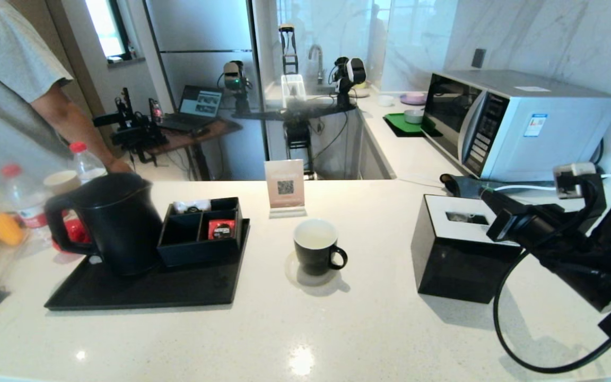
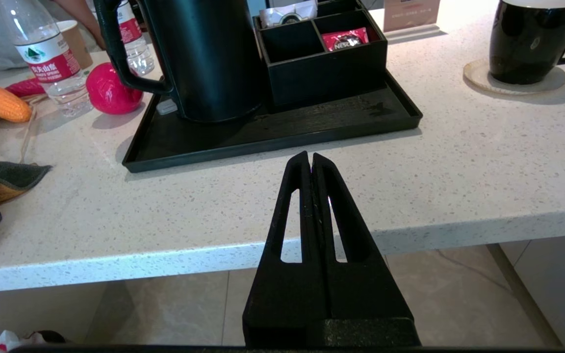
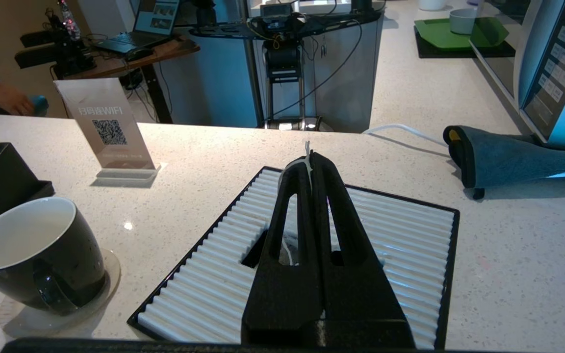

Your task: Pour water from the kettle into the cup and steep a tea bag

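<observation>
The matte-black kettle [image 1: 117, 223] [image 2: 204, 54] stands on a black tray [image 1: 141, 292], handle toward the left. The glossy black cup [image 1: 315, 246] [image 2: 527, 39] [image 3: 32, 255], white inside, sits on a pale coaster mid-counter. My right gripper [image 1: 485, 196] [image 3: 310, 156] hovers above the black tissue box, right of the cup. It is shut on a thin white tea bag string [image 3: 307, 149] that trails down under the fingers; the bag itself is hidden. My left gripper [image 2: 310, 157] is shut and empty, low at the counter's front edge facing the tray.
A black organiser box [image 1: 199, 233] holding a red sachet [image 1: 221, 229] sits beside the kettle. The tissue box [image 1: 464, 249], QR sign [image 1: 285, 188], microwave [image 1: 517, 122], blue cloth [image 3: 508, 157], water bottles [image 2: 49, 59], red ball [image 2: 111, 90] and a person's arm [image 1: 77, 127] surround the work area.
</observation>
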Available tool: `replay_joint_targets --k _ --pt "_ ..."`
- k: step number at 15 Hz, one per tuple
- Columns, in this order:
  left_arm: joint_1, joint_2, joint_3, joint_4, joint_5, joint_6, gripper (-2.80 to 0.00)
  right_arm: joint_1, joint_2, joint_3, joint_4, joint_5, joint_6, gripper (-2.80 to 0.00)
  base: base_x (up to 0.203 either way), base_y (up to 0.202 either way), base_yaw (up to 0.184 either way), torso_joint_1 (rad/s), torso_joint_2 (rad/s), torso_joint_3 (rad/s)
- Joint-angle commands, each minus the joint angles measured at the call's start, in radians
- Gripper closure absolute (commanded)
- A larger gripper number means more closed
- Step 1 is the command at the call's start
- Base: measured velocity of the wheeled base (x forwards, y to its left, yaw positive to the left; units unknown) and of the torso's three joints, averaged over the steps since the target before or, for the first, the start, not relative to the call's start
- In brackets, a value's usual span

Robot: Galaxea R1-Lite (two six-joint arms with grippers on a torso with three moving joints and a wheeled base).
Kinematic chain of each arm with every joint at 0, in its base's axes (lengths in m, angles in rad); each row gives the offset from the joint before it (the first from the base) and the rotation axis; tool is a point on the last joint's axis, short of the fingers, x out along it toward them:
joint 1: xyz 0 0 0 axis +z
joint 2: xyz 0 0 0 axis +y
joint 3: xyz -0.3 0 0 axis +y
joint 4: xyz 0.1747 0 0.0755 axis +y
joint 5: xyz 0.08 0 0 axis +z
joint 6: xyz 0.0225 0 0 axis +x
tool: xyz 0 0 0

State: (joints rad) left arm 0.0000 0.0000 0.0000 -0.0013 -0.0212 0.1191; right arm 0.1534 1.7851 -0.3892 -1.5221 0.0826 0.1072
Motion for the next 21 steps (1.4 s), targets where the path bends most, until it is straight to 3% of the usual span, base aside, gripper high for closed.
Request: replay_joint_targets --k 1,4,8,9,15,21 --pt "0.000 0.000 0.000 0.000 0.000 0.001 0.00 0.000 -0.006 -0.031 -0.033 0.009 0.001 0.00 0.000 0.000 0.000 0.000 0.00 0.000" --pt "0.000 0.000 0.000 0.000 0.000 0.001 0.00 -0.023 -0.021 -0.034 -0.033 0.114 0.005 0.00 0.000 0.000 0.000 0.000 0.00 0.000" --pt "0.000 0.000 0.000 0.000 0.000 0.001 0.00 -0.068 -0.013 -0.031 -0.038 0.118 0.003 0.00 0.000 0.000 0.000 0.000 0.00 0.000" --pt "0.000 0.000 0.000 0.000 0.000 0.001 0.00 -0.080 -0.013 -0.035 -0.039 0.119 0.005 -2.80 0.000 0.000 0.000 0.000 0.00 0.000" --pt "0.000 0.000 0.000 0.000 0.000 0.001 0.00 -0.132 -0.012 -0.032 -0.040 0.116 0.022 -2.80 0.000 0.000 0.000 0.000 0.00 0.000" --pt "0.000 0.000 0.000 0.000 0.000 0.001 0.00 -0.286 0.010 0.024 -0.040 0.115 0.022 -2.80 0.000 0.000 0.000 0.000 0.00 0.000"
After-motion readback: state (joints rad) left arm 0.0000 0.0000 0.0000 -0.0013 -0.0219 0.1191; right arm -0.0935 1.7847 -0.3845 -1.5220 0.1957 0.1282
